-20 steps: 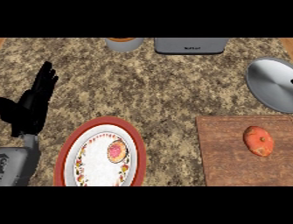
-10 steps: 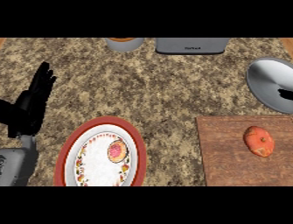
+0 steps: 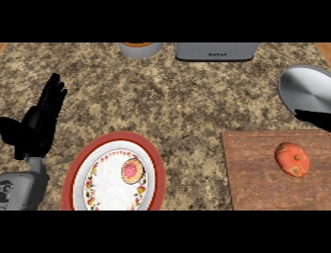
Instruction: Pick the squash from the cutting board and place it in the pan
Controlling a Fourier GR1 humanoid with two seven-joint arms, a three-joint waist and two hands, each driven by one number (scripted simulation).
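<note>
An orange-red squash (image 3: pixel 292 159) lies on the wooden cutting board (image 3: pixel 254 173) at the lower right. Just behind the board sits the round grey pan (image 3: pixel 310 89). My right hand (image 3: pixel 327 122) comes in from the right edge, its dark fingers stretched out straight over the gap between pan and board, open and a little above and right of the squash without touching it. Another dark part of it shows at the edge lower down. At the left my left hand (image 3: pixel 35 124) rests open, fingers up.
A red-rimmed patterned plate (image 3: pixel 80 170) with a small pink-topped pastry (image 3: pixel 131 170) lies at the lower middle. At the counter's back stand an orange-filled cup (image 3: pixel 140 49) and a grey appliance (image 3: pixel 216 51). Wooden edges show at both far corners.
My right hand has moved down from over the pan's right side and further into view toward the cutting board. The left hand and the squash stay as they were.
</note>
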